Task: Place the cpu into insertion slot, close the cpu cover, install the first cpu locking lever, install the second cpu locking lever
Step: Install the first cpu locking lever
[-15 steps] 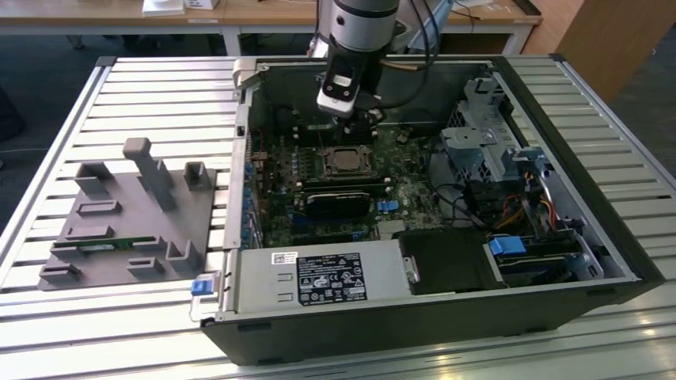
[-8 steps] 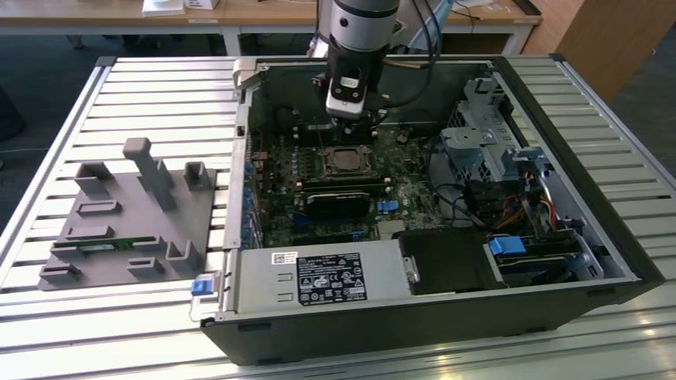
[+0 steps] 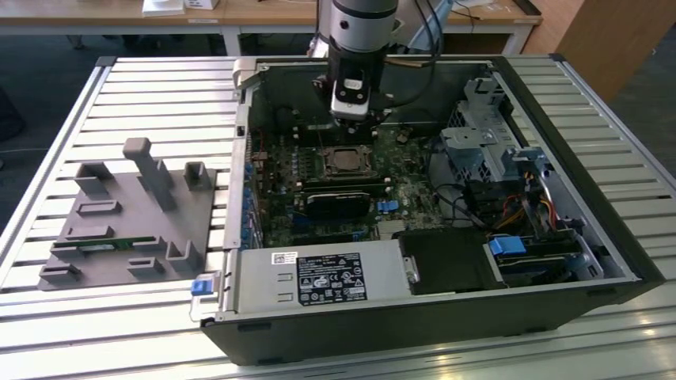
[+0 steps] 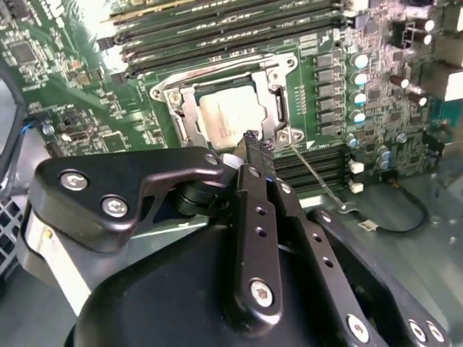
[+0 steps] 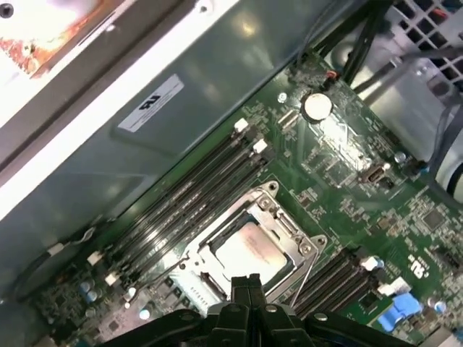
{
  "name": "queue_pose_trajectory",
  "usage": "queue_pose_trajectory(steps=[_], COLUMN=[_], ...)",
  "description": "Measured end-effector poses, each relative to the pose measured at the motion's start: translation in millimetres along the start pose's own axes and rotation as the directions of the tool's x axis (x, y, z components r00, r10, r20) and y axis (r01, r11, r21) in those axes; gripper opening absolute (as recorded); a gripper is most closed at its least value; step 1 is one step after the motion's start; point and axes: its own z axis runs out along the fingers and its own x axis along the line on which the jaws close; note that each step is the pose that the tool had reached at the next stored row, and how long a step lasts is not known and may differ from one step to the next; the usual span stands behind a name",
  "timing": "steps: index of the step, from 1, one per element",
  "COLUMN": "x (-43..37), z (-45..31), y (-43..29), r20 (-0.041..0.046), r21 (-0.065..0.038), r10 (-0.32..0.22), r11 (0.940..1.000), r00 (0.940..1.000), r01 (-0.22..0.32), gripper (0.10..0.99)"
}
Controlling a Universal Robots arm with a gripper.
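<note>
**The cpu sits in its slot, cover down**

The cpu (image 4: 230,116) lies in the insertion slot (image 4: 194,124) on the motherboard (image 4: 94,123). The cpu cover (image 5: 293,225) lies flat around it. The end effector (image 4: 257,141), fingers pressed narrow and empty, has its tips at one corner of the slot. A thin locking lever (image 4: 315,177) angles away from that corner.

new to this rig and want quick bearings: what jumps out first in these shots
An open computer case lies on the slatted table, with the robot arm reaching down into it. The gripper, fingers together, sits just beside the silvery cpu, which lies framed by the cpu cover on the green motherboard. A grey fixture tray sits at the exterior view's left.
</note>
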Motion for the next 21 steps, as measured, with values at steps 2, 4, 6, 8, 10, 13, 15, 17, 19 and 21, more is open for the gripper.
queue_pose_trajectory(steps=[2,4,6,8,10,13,15,17,19,21], x=[0.0,0.0,0.0,0.0,0.0,0.0,0.0,-0.1,-0.1,-0.1], z=[0.2,0.5,0.8,1.3,1.9,2.6,3.2,3.7,4.3,4.8], y=[-0.1,-0.1,-0.1,-0.2,-0.1,-0.2,-0.3,-0.3,-0.3,-0.3], r20=[-0.0010,-0.0013,0.0032,0.0163,0.0269,0.0289,0.0278,0.0265,0.0251,0.0236], r21=[0.001,0.002,0.000,-0.010,-0.018,-0.018,-0.017,-0.015,-0.013,-0.012], r10=[-0.035,-0.067,-0.088,-0.097,-0.107,-0.147,-0.183,-0.218,-0.253,-0.288], r11=[0.9994,0.9977,0.9961,0.9953,0.9941,0.9888,0.9829,0.9757,0.9673,0.9574], r00=[0.9994,0.9977,0.9961,0.9952,0.9939,0.9887,0.9828,0.9756,0.9672,0.9573], r01=[0.035,0.067,0.088,0.097,0.107,0.148,0.183,0.218,0.253,0.289], gripper=[0.106,0.106,0.106,0.106,0.106,0.106,0.106,0.106,0.106,0.106])
